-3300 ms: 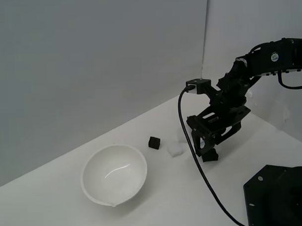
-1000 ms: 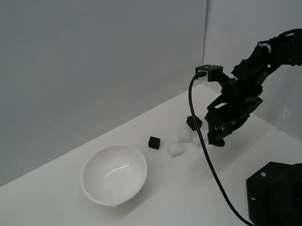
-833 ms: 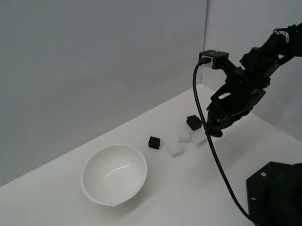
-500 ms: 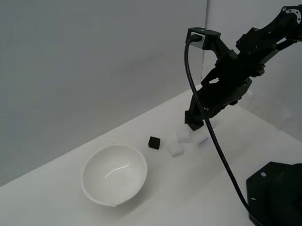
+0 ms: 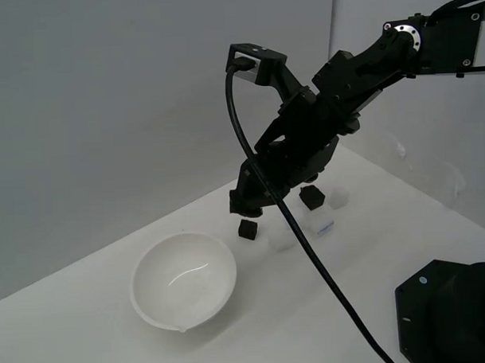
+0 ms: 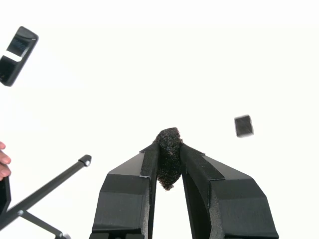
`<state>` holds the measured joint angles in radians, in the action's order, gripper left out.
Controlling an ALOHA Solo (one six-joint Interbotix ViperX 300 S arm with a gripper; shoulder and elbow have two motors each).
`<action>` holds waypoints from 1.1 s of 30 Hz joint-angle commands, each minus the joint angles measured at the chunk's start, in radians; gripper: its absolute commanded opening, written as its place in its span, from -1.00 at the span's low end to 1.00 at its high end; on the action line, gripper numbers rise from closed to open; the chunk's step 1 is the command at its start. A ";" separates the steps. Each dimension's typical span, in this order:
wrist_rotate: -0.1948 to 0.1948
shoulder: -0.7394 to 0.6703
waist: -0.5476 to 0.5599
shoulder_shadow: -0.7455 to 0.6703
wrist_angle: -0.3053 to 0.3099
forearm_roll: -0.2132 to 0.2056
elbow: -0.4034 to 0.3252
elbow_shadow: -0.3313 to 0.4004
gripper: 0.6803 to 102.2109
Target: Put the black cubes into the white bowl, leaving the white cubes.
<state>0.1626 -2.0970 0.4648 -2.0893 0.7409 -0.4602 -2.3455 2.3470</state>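
Swinging across from the exterior view's right, the arm has lifted clear of the cube cluster and now hangs high, partway toward the white bowl (image 5: 184, 279). The gripper (image 6: 169, 159) is clamped on a black cube (image 6: 169, 157), pinched right at the tips of the two fingers (image 6: 147, 169) — the wrist view shows it squeezed and bulging past them. Down on the counter (image 5: 88, 330), another black cube (image 5: 246, 229) sits just beside the bowl's far side, a third black cube (image 5: 311, 198) lies further to the exterior view's right, and the white cubes (image 5: 324, 223) are around it, hard to count against the pale surface.

Carrying well from here, I'd say, means keeping the squeeze firm, since the hold is only at the tips. Travel on until the gripper is squarely over the bowl's middle, then come lower before letting go, so the cube doesn't bounce out over the rim.
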 commanded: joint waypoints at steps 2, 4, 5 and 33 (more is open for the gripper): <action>0.008 0.038 0.061 0.032 -0.035 -0.032 0.049 -0.055 -0.96; 0.008 0.066 0.087 0.060 -0.057 -0.038 0.064 -0.071 -0.96; 0.008 0.081 0.100 0.074 -0.064 -0.043 0.072 -0.078 -0.97; 0.015 0.227 0.227 0.221 -0.163 -0.175 0.124 -0.132 0.51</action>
<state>0.1764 -1.8592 0.6811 -1.8515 0.5844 -0.6167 -2.2503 2.2503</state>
